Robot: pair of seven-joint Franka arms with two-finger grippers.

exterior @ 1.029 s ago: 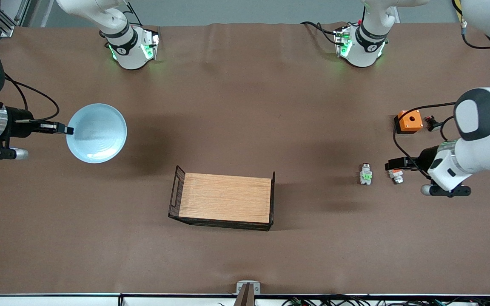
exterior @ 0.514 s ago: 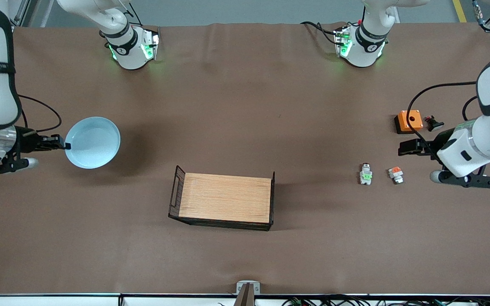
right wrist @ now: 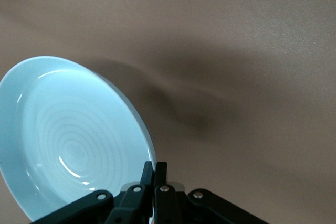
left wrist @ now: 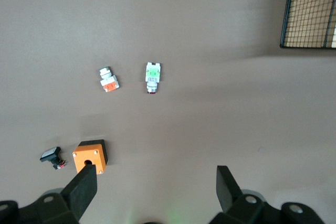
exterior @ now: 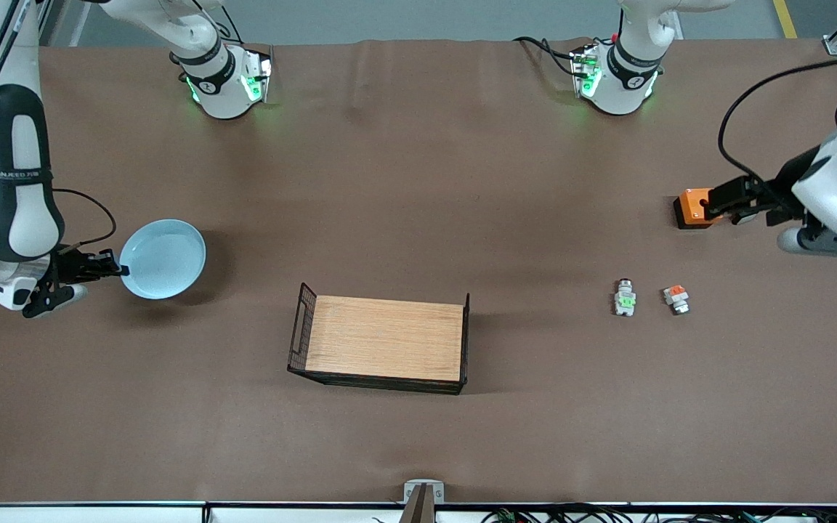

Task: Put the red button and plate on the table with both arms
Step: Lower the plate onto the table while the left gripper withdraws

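- done: the tiny white-grey, green-middled red button (exterior: 625, 298) lies on the brown matte table (exterior: 418, 189), right of centre; the left gripper (exterior: 725, 199), spread wide, is empty.
- left: the right gripper (exterior: 115, 271), pinching its rim, holds the round pale-blue plate (exterior: 164, 259) at the frame's left.

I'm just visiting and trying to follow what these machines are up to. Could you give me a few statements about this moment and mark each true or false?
1. The right tool is clamped on the rim of the plate. True.
2. The left tool holds the red button. False: its fingers are open and empty, and the button lies on the table.
3. The wooden tray has the plate on it. False: nothing lies on the tray.
4. The red button lies beside a small block with an orange top. True.
5. The left tool is over the orange box. True.
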